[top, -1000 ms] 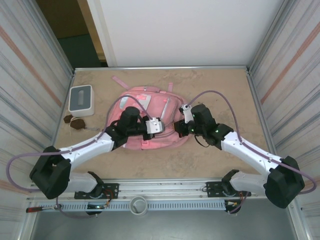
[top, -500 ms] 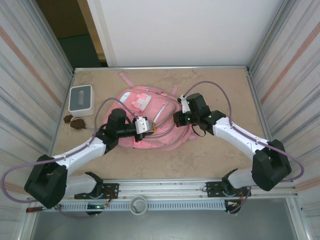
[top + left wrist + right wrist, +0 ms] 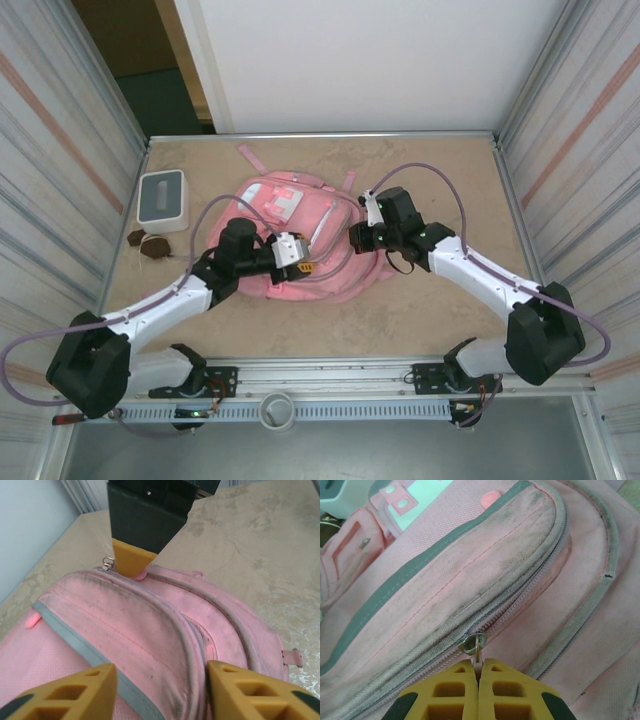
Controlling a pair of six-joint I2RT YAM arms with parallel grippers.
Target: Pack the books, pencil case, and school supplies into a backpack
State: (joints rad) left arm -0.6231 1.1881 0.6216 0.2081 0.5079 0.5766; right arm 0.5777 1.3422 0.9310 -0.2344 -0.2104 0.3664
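Backpack [image 3: 290, 205] lies flat in the middle of the table [image 3: 430, 170]; the right end effector [image 3: 479, 666] is clenched on its zipper pull [image 3: 474, 644], likely to run the zipper. The left end effector [image 3: 160, 680] is released, fingers spread over the fabric, seemingly to steady it

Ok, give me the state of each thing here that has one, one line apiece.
Large soft pink backpack: lying flat on the table, front pockets up.
Grey zip of its front pocket: looks partly open along the visible stretch.
Right tool: shut on the small metal zip pull.
Left tool: open over the backpack, holding nothing.
White box with grey top: upright on the table, apart from the backpack.
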